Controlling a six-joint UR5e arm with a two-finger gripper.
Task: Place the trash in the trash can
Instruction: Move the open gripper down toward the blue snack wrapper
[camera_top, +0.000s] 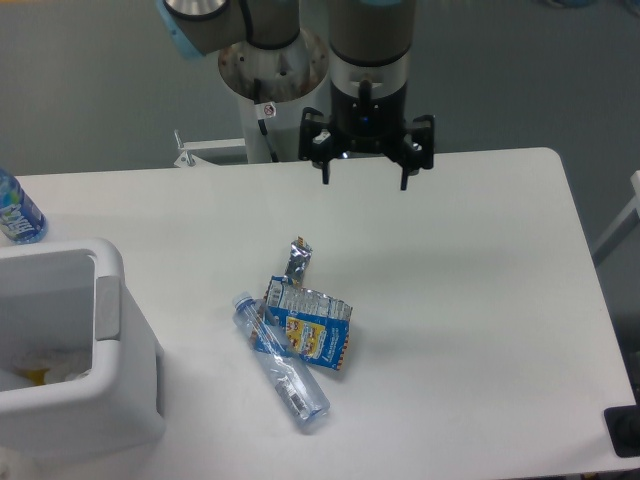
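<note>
Pincer (365, 180) hanging spread and empty over the desk (480, 300)

Wrapper (312, 328), foil (297, 260) and crushed bottle (283, 365) lie bunched mid-desk, bin (110, 340) off to the left.

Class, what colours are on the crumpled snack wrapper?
Blue and yellow, seen in the fixed camera view: snack wrapper.

Crumpled wrapper (312, 330), foil (297, 260), crushed bottle (283, 364) clustered beside white bin (110, 330).

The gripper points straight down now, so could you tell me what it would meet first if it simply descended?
Probably bare table: the open gripper hangs near the far edge, behind the silver foil wrapper. Depth is uncertain.
</note>
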